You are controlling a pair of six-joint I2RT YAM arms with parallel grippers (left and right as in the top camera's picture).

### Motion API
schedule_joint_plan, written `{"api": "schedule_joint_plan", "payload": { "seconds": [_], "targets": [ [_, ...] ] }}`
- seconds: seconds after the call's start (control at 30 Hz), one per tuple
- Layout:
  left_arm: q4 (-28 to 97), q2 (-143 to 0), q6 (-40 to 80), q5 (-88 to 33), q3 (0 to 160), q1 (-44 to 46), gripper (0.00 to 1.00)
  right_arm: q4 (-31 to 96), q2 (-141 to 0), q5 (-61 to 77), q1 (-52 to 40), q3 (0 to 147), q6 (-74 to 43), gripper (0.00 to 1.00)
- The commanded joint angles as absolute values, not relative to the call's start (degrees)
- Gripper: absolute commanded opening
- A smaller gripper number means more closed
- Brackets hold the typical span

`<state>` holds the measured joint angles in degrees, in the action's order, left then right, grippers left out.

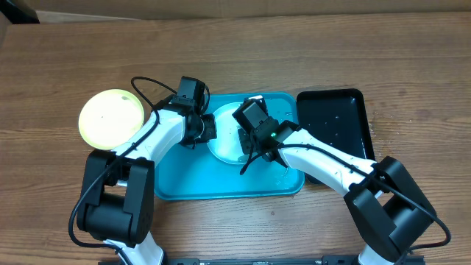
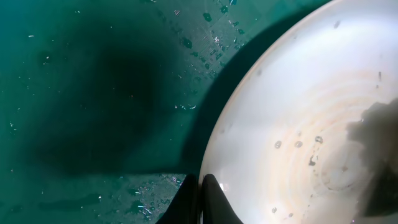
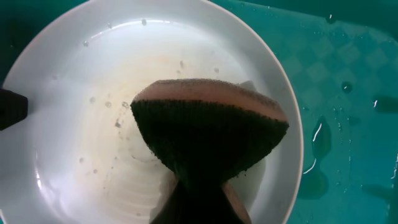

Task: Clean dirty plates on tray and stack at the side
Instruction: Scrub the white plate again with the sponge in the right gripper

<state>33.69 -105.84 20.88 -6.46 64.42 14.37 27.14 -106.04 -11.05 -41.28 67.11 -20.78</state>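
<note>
A white plate (image 1: 223, 141) (image 3: 81, 93) lies in the turquoise tray (image 1: 191, 184), wet, with a few dark specks near its centre (image 2: 298, 143). My left gripper (image 1: 209, 129) (image 2: 200, 194) is shut on the plate's left rim; one of its black fingertips (image 3: 9, 107) shows at the rim in the right wrist view. My right gripper (image 1: 249, 147) (image 3: 202, 186) is shut on a dark sponge with a tan back (image 3: 208, 124), which presses on the plate's middle. A lime-green plate (image 1: 110, 118) sits on the table left of the tray.
A black glossy tray (image 1: 335, 121) lies right of the turquoise tray, partly under my right arm. Water drops dot the turquoise tray floor (image 3: 348, 93) (image 2: 205, 37). Wooden table surrounds both trays.
</note>
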Motion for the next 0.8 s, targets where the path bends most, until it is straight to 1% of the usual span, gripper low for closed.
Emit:
{"api": "schedule_joint_plan", "payload": {
  "seconds": [0.0, 0.23, 0.57, 0.67, 0.77],
  "targets": [
    [33.8, -105.6, 21.4, -7.1, 63.4, 14.7, 0.04, 26.1, -106.0, -10.9, -41.1, 66.6, -21.3, 0.04],
    [33.8, -105.6, 21.4, -7.1, 63.4, 14.7, 0.04, 22.3, -106.0, -10.9, -41.1, 63.2, -21.3, 0.04],
    [33.9, -105.6, 21.4, -7.1, 63.4, 14.7, 0.04, 15.0, -106.5, -12.2, -41.1, 63.2, -21.1, 0.04],
    [33.9, -105.6, 21.4, -7.1, 63.4, 14.7, 0.04, 15.1, -107.5, -12.6, -41.1, 63.2, -21.1, 0.04],
    [34.0, -105.6, 21.4, -7.1, 63.4, 14.6, 0.04, 18.0, -106.7, -12.4, -41.1, 63.8, -21.3, 0.04]
  ]
}}
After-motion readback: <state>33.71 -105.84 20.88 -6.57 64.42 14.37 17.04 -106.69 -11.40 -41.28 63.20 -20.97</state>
